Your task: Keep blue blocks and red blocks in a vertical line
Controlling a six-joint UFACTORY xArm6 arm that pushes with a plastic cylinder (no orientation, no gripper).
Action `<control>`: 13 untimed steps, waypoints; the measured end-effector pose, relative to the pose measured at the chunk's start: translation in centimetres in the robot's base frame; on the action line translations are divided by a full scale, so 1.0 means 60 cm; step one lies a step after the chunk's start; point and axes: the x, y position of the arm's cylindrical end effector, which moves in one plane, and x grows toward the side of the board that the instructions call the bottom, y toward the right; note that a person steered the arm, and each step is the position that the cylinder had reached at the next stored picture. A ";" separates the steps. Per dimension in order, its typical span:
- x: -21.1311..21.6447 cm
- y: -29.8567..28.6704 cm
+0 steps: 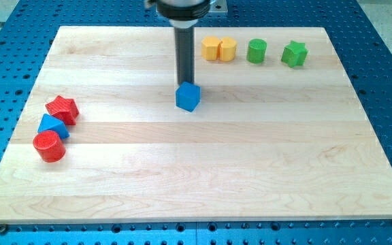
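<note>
The rod, which has no jaws to open or close, comes down from the frame's top centre, and my tip (185, 82) sits right at the upper edge of the blue cube (188, 96), just above centre on the wooden board (203, 177). At the frame's left, the red star (62, 108), blue triangular block (53, 126) and red cylinder (49, 146) cluster, touching. Along the top right stand a yellow hexagonal block (211, 48), yellow cylinder (228, 49), green cylinder (256, 51) and green star (294, 54).

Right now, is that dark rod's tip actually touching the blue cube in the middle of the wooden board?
Cannot tell. In the camera view my tip meets the top edge of the blue cube with no visible gap, but it may sit just behind it.
</note>
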 end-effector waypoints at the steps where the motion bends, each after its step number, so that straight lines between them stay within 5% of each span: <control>1: 0.052 0.022; 2: 0.222 -0.026; 3: 0.200 -0.121; 4: 0.139 -0.106; 5: 0.154 -0.210; 9: 0.320 -0.271; 11: 0.401 -0.178; 13: 0.405 -0.299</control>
